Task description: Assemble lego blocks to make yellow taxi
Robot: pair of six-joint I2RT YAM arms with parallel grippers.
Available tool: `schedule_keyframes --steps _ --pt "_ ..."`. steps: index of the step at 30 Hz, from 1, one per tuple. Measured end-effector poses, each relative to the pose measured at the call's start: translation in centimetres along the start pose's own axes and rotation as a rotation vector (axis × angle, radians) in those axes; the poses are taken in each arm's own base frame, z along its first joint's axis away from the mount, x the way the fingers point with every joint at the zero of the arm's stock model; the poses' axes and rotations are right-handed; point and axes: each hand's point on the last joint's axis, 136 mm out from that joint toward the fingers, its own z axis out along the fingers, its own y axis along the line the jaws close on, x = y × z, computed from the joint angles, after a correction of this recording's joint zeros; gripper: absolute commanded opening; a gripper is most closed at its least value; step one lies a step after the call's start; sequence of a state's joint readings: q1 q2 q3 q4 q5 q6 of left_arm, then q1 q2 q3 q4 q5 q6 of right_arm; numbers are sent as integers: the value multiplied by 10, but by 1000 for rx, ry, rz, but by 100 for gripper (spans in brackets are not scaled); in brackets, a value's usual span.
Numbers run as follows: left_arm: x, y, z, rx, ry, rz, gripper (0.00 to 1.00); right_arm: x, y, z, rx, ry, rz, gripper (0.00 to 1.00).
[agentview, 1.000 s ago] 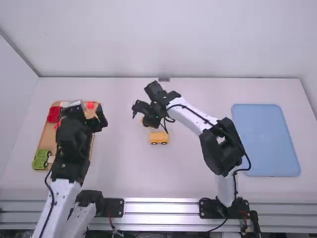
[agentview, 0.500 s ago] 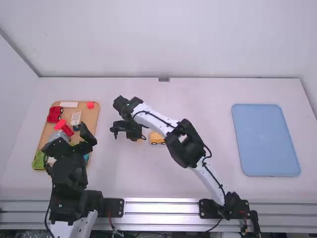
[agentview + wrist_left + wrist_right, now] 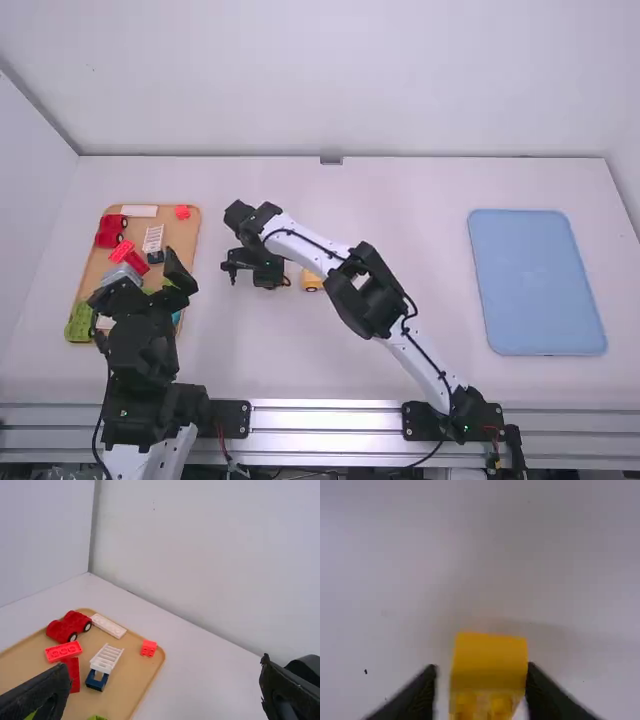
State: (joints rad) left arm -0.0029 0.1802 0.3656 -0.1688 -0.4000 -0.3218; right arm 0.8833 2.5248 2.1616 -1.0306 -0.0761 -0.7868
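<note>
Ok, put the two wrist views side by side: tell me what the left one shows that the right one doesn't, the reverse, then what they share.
Left wrist view: a brown tray bearing a red car, a white ladder-like piece and a dark blue piece.
Right wrist view: a yellow piece between the right gripper's fingers.
Both: the white table, and a pair of black fingers at the bottom edge.

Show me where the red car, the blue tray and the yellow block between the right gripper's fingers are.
Red car [image 3: 64,629]: left wrist view, its body.
Blue tray [image 3: 537,283]: high view, its bare floor.
Yellow block [image 3: 490,662]: right wrist view, its smooth face.
</note>
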Motion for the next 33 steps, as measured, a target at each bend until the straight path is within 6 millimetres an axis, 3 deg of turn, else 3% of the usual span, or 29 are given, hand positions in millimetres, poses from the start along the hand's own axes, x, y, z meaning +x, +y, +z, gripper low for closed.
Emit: schedule_keyframes --steps 7,11,14,17,18,20,21,23,24,25,27,29,31,33 --pt "1 -4 0 23 6 15 99 3 -7 -1 21 5 4 99" --pt "-5 -19 2 94 -11 56 99 9 -20 -11 64 6 40 99" --pt "0 -26 10 118 13 89 99 9 -37 -45 123 -53 90 99" --pt "22 -35 22 153 110 159 99 14 -53 -120 174 -205 156 98" --pt "27 -40 24 176 135 185 99 16 -57 -135 187 -236 166 98" --pt "40 -60 28 282 211 274 99 25 -74 -187 257 -368 208 98" --pt "43 -66 29 313 229 295 99 29 -79 -200 283 -403 224 98" --pt "49 -87 37 410 290 357 99 53 -103 -238 393 -526 317 98" --pt "51 -94 43 436 313 375 99 65 -112 -242 430 -551 362 98" --pt "51 -94 43 436 313 375 99 65 -112 -242 430 -551 362 98" --pt "65 -112 62 508 391 442 99 98 -122 -218 486 -565 492 98" --pt "78 -120 70 555 441 480 99 112 -118 -194 487 -552 547 99" --pt "110 -137 78 701 539 566 99 134 -101 -155 481 -531 609 99" --pt "132 -149 80 829 591 626 99 146 -89 -144 489 -542 630 98"
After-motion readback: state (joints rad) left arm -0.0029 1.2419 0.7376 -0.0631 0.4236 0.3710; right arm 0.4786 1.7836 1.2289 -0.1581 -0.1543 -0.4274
